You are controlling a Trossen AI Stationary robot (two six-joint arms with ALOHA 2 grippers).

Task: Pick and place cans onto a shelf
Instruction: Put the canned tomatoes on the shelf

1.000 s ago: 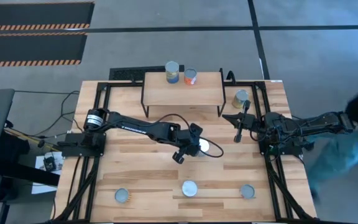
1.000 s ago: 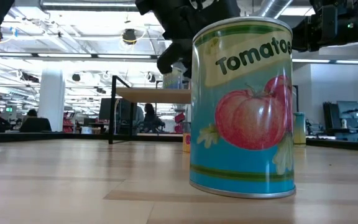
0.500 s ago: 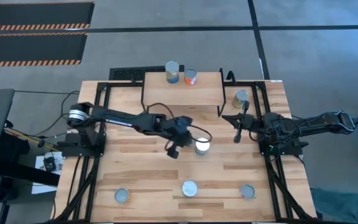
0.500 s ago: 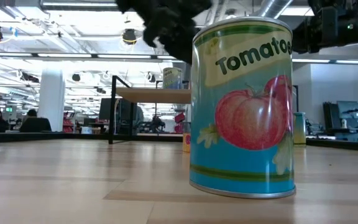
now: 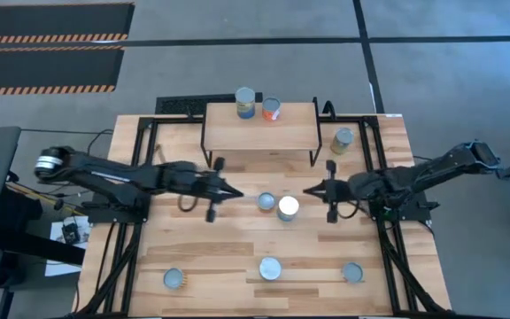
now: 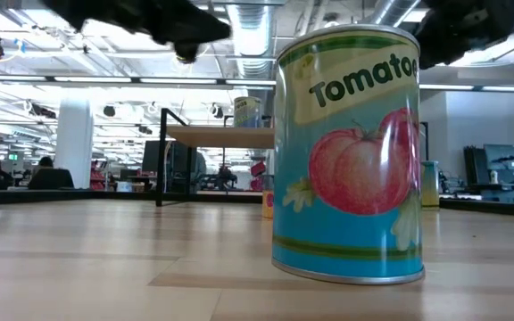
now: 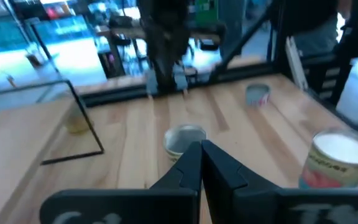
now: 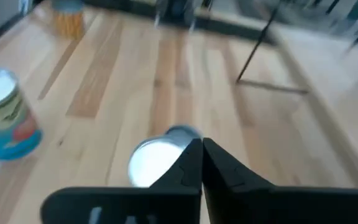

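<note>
The wooden bench (image 5: 193, 239) stands on a grey floor, and behind it is a big bright room with people. Two cans (image 5: 257, 105) with shiny tops stand on the small shelf (image 5: 259, 128); the others sit around the bench. The left end effector (image 5: 234, 194) and right end effector (image 5: 311, 191) point at two middle cans (image 5: 277, 206), both pinched together, holding nothing.

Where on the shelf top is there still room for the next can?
The shelf carries two cans, a blue one and an orange-red one, crowded together at its back edge. Its front strip and both ends are bare. Below it, the left gripper and right gripper flank two cans.
</note>
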